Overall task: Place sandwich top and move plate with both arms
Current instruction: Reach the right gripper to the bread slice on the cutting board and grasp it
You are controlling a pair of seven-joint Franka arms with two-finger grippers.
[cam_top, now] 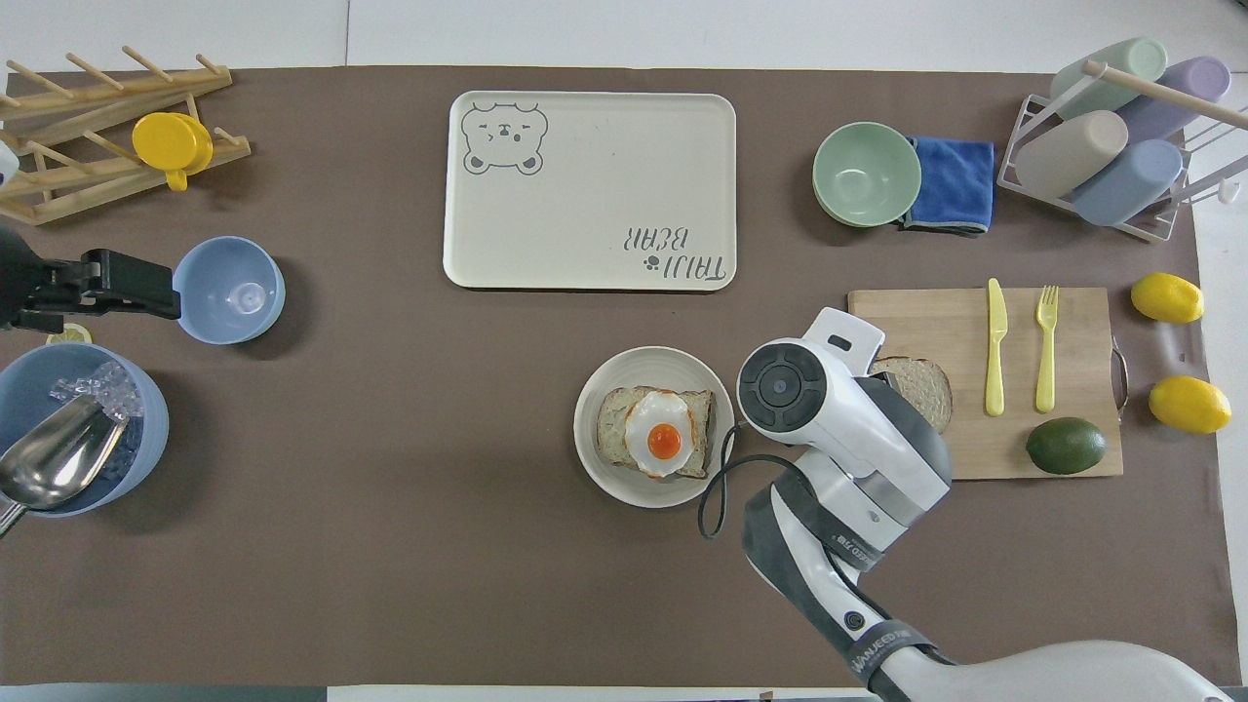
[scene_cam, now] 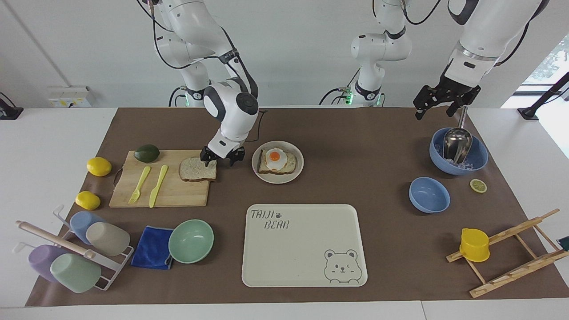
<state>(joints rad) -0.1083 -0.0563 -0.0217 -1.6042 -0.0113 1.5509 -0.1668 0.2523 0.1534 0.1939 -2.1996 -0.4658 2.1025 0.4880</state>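
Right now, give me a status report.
Right gripper open, at bread slice edge on board. Left gripper open, waiting over ice bowl. Plate holds bread with a fried egg.

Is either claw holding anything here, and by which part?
Nothing is held. The right claw is open at the bread slice's corner; the left claw waits open over the ice bowl.
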